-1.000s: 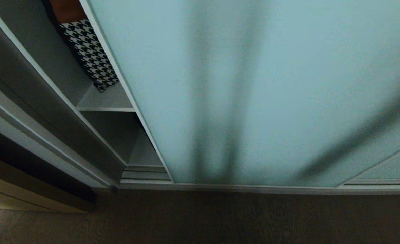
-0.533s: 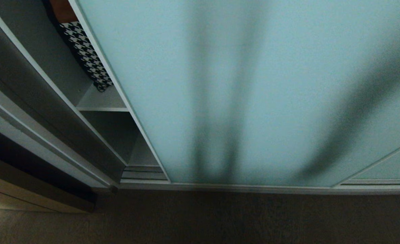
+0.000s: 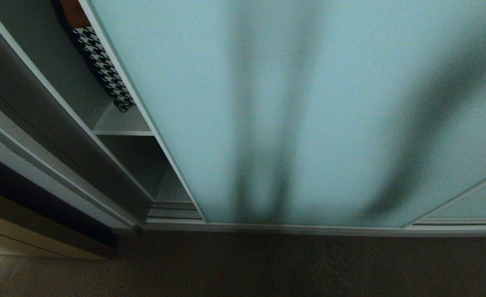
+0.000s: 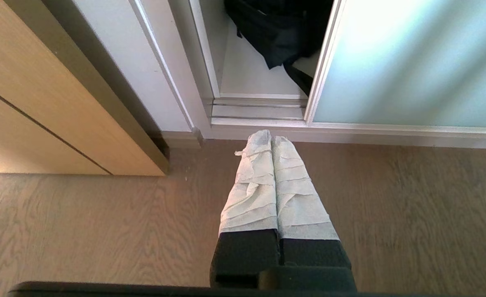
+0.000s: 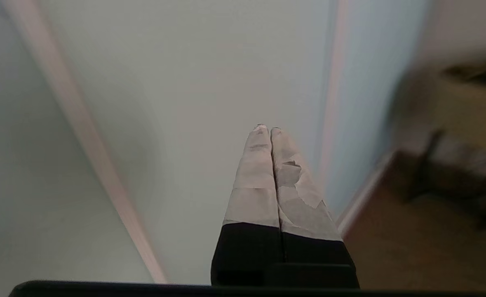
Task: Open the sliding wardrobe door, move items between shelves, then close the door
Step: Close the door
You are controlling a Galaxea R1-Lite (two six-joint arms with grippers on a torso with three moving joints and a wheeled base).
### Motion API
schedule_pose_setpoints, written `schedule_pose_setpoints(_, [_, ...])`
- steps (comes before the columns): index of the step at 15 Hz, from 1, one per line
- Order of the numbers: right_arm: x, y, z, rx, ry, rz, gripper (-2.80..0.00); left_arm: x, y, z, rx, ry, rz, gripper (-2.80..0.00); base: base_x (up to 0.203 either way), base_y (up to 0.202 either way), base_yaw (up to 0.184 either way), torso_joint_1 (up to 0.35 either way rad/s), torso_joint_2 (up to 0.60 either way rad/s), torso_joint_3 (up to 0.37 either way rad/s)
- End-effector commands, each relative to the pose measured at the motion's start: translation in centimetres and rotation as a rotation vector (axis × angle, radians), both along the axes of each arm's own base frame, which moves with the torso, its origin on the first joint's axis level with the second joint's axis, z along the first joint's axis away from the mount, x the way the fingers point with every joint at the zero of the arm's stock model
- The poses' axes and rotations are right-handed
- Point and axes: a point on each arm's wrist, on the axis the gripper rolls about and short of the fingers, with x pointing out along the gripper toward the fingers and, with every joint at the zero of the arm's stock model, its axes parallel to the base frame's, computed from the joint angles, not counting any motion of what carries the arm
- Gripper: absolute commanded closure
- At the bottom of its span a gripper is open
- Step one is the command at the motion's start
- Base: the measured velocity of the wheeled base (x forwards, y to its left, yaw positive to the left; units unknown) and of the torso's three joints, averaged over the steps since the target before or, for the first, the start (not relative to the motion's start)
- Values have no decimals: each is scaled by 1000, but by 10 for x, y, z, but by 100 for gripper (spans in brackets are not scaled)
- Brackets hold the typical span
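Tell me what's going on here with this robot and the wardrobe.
The sliding wardrobe door stands nearly shut, leaving a narrow gap at the wardrobe's left end. In that gap a houndstooth bag rests on a shelf, with a black bag lower down. The right gripper is shut, empty and pointed at the glass. The left gripper hangs shut above the floor.

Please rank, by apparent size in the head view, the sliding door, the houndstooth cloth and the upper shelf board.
1. Frosted sliding wardrobe door, by far.
2. Houndstooth cloth.
3. Upper shelf board.
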Motion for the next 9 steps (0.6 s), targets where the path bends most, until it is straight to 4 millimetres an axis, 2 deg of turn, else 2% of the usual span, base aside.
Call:
schedule_pose_setpoints(1, [6, -41, -6, 65, 41, 140, 0, 0, 0, 0, 0, 1, 0, 0, 0, 0, 0, 0, 0, 0])
schedule_pose_setpoints(4, [16, -66, 5, 89, -1, 354, 0, 0, 0, 0, 0, 1, 0, 0, 0, 0, 0, 0, 0, 0])
schedule_pose_setpoints(7, [21, -75, 24, 179, -104, 558, 0, 0, 0, 0, 0, 1, 0, 0, 0, 0, 0, 0, 0, 0])
schedule_pose_setpoints(9, [24, -79, 27, 216, -119, 647, 0, 0, 0, 0, 0, 1, 0, 0, 0, 0, 0, 0, 0, 0])
